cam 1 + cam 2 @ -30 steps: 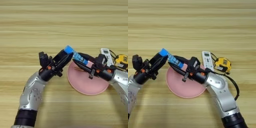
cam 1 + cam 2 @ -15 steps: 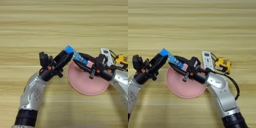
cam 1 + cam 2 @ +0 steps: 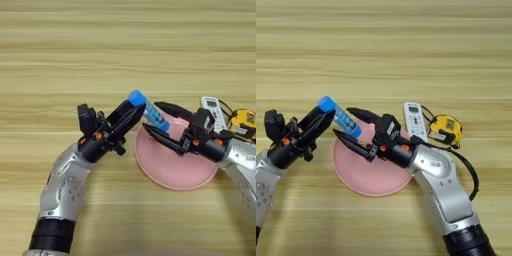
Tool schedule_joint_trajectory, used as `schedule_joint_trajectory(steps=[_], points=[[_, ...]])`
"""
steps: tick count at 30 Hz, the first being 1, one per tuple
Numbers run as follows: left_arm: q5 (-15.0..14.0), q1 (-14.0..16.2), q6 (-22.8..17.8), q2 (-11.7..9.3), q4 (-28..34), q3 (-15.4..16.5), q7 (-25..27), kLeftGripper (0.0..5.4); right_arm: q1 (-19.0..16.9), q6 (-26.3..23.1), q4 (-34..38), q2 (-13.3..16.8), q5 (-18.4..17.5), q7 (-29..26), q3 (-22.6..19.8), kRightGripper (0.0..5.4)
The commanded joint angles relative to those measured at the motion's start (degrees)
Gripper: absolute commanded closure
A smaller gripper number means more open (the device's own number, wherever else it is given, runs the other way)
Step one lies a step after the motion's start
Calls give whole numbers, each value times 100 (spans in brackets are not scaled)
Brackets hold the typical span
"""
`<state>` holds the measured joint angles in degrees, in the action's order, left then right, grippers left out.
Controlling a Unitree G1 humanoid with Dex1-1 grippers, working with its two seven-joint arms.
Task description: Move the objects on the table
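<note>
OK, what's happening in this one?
The left gripper holds a blue glue stick by one end, above the edge of the pink plate. The right gripper is open with a finger on each side of the stick's other end, as in a handover. A remote and tape measure lie at the right.

A round pink plate [image 3: 175,170] lies on the wood, toward the 4 o'clock part of the scene. At about 1 o'clock from the plate, a white remote control [image 3: 414,119] lies lengthwise, its near end just beside the plate's rim. At 3 o'clock from the remote sits a yellow tape measure [image 3: 444,129], close alongside, with a dark cord looping around it.
</note>
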<state>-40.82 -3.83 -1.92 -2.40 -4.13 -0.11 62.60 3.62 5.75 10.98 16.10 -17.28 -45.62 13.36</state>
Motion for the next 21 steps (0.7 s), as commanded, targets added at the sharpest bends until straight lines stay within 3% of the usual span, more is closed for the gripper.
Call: schedule_joint_trajectory(steps=[1, 7, 12, 16, 21], points=[[75, -68, 51, -23, -15, 29, -1, 405, 10, 51, 25, 17, -31, -37, -15, 197], [124, -130, 141, -60, -80, 89, -16, 405, 28, 40, 13, -5, -126, -35, -92, 135], [310, -323, 473, -74, -305, 279, -187, 405, 44, 36, 5, -20, -225, -10, -180, 75], [582, -533, 888, -92, -641, 452, -425, 405, 72, 27, 10, -31, -289, 18, -256, 34], [1214, -800, 1519, -63, -1343, 474, -875, 405, 121, 24, 11, -61, -338, 47, -334, 0]])
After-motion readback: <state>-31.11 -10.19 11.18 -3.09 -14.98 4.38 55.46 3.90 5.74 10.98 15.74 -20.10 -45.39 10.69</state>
